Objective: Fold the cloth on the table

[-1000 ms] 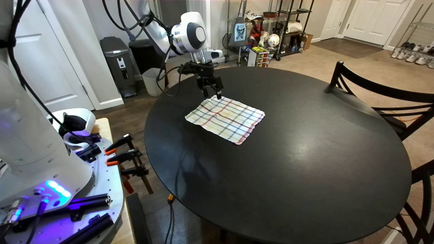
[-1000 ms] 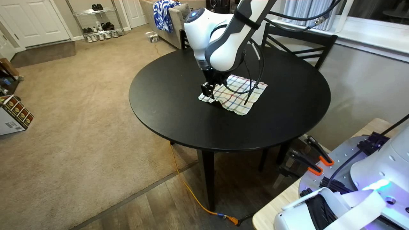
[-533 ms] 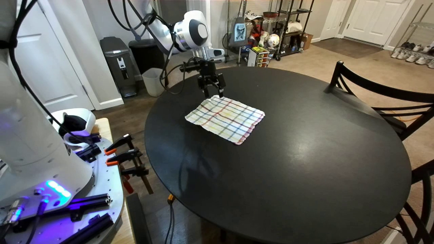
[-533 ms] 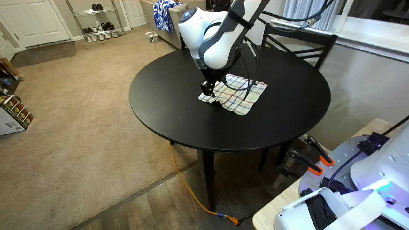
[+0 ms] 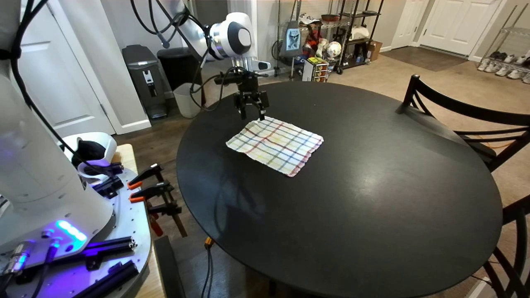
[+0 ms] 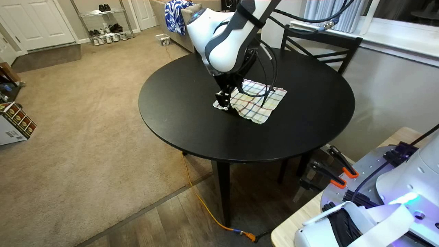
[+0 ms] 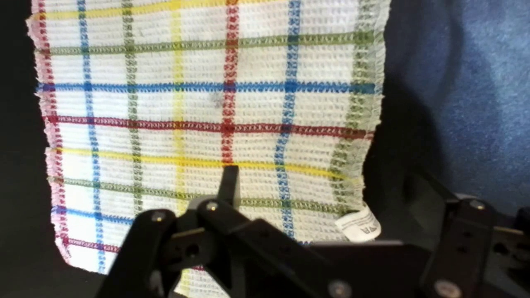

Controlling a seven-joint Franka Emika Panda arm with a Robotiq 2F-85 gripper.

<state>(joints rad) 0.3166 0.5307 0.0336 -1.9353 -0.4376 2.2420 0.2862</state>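
The cloth (image 5: 275,145), white with crossing stripes of red, blue, yellow and green, lies spread and unfolded on the round black desk (image 5: 372,215). In the wrist view, one sees that its borders are somewhat wavy, and a small white label (image 7: 358,226) comes out from one of them. In both exterior views, the white and grey arm (image 5: 236,39) reaches over the desk, and the black pincer (image 5: 252,118) points downward near a corner of the cloth. The pincer stands wide, with its fingers (image 7: 229,186) well apart: in the wrist view, one finger is above the cloth, while its partner is past the border, above the dark desk. Whether a fingertip touches the cloth, I cannot tell. Beside the desk, the base (image 5: 49,194) of the robot, with a blue light (image 5: 71,230), is mounted on a metal plate (image 6: 370,161), and clamps (image 6: 341,159) with orange tips are found at the edge of this plate. A white headset (image 6: 346,228) lies close to this base. A black chair (image 5: 463,104) stands at the desk.
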